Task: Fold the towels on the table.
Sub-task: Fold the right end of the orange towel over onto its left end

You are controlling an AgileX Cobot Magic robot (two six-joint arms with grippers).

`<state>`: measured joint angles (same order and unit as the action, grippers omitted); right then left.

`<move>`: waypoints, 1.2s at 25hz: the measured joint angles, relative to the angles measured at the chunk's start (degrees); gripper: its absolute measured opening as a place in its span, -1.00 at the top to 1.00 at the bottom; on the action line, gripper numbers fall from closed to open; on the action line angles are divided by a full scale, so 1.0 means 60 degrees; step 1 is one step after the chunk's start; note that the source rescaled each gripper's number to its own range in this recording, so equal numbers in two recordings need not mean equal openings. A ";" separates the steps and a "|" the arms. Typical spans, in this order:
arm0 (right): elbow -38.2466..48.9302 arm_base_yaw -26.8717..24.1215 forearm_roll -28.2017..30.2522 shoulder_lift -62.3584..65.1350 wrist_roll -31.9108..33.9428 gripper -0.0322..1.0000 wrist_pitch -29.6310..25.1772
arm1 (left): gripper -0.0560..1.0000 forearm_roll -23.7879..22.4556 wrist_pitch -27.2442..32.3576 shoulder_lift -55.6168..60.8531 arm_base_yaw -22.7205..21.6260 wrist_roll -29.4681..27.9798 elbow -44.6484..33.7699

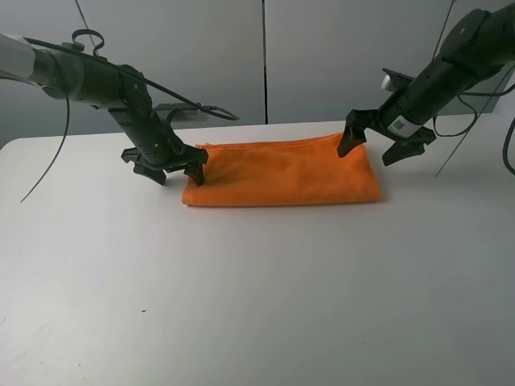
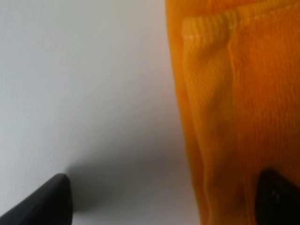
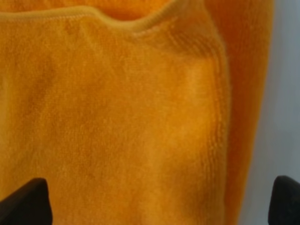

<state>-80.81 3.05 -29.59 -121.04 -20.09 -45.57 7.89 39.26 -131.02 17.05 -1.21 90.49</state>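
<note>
The orange towel (image 1: 282, 170) lies on the white counter (image 1: 257, 305) in the upper centre of the exterior high view. It is folded into a long flat band that runs left to right, with its layered edges roughly aligned. The left gripper (image 1: 177, 175) is positioned at the band's left end with its jaws apart and nothing between them. In the left wrist view, one fingertip (image 2: 276, 197) sits over the towel (image 2: 234, 117) and the other over bare counter (image 2: 84, 84), so the towel's hemmed edge lies between the two jaws. The right gripper (image 1: 368, 153) is positioned at the band's upper right corner, likewise with its jaws spread wide and holding nothing. In the right wrist view, one fingertip (image 3: 26, 201) sits over the towel (image 3: 117, 117) and the other is at a narrow strip of counter (image 3: 286, 93) beyond the cloth's edge. Whether any jaw tip touches the cloth cannot be determined. Both arms angle down from the upper corners of the exterior high view.
</note>
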 joint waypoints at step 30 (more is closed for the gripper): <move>0.0000 -0.0406 -0.1131 -0.0745 -0.1465 -1.00 0.0681 | -1.00 0.0000 0.0466 0.0000 0.0000 0.0201 0.0064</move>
<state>-80.81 0.61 -36.37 -125.51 -28.88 -41.48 7.89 42.05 -131.02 17.05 0.00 90.87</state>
